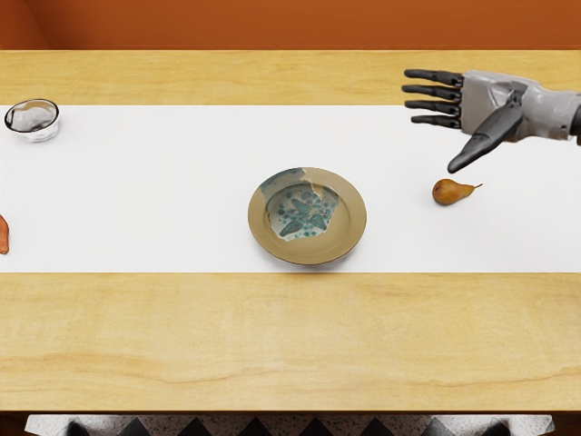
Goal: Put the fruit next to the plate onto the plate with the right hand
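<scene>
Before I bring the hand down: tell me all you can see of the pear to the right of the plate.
The pear is small and golden-brown with a smooth, slightly glossy skin. It lies on its side, with the fat end toward the plate and the thin stem pointing right. It rests on the white runner, well apart from the plate's rim. Nothing else touches it. The right hand is open farther back, its thumb angled toward the pear but short of it.
</scene>
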Robot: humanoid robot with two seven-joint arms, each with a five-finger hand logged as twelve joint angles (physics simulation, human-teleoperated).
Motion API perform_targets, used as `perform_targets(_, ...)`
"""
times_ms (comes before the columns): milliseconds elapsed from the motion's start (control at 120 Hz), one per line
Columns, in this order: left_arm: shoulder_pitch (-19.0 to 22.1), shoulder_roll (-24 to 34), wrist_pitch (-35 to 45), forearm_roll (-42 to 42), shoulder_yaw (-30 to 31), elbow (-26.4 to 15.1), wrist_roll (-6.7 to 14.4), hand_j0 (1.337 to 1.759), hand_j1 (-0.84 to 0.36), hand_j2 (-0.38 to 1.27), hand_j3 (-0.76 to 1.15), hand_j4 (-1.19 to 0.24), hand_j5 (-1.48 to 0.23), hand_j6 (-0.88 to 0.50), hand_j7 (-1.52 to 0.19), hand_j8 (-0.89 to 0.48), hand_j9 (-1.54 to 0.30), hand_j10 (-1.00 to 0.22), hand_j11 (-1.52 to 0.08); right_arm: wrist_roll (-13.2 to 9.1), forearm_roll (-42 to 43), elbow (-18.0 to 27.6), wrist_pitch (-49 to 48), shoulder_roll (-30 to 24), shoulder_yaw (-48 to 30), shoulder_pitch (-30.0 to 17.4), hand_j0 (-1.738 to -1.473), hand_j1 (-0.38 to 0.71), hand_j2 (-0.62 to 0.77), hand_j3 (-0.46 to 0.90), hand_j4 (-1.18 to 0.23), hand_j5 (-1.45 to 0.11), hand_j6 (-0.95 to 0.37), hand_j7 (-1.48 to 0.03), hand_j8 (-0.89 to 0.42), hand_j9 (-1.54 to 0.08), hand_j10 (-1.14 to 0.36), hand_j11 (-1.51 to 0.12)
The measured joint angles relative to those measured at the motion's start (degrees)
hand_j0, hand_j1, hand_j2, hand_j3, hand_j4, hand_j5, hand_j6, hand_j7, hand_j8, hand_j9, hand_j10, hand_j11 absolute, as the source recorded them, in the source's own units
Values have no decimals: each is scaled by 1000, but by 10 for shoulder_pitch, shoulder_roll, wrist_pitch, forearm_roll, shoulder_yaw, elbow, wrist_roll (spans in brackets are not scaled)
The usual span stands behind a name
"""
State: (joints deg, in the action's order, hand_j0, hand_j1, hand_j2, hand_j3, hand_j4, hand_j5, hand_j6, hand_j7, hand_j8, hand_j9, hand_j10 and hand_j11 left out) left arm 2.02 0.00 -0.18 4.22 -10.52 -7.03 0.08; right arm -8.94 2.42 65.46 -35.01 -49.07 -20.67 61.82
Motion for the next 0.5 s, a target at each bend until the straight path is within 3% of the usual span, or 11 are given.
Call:
perform_targets(242, 0, 0, 0, 0, 0, 0, 0, 1658, 325, 4, 0, -21, -27, -21, -27, -21, -27, -21, -27, 0, 22, -10, 0, -1, -1, 0, -1658, -349, 1, 0, 0, 0, 1, 0, 1, 0, 0, 0)
perform_targets(500, 0, 0, 0, 0, 0, 0, 0, 1658, 325, 4, 0, -21, -27, -21, -27, -21, -27, -21, -27, 7, 257, -19, 101, 11, 4, 1, -1658, -349, 1, 0, -1, 0, -1, 0, -1, 0, -1, 0)
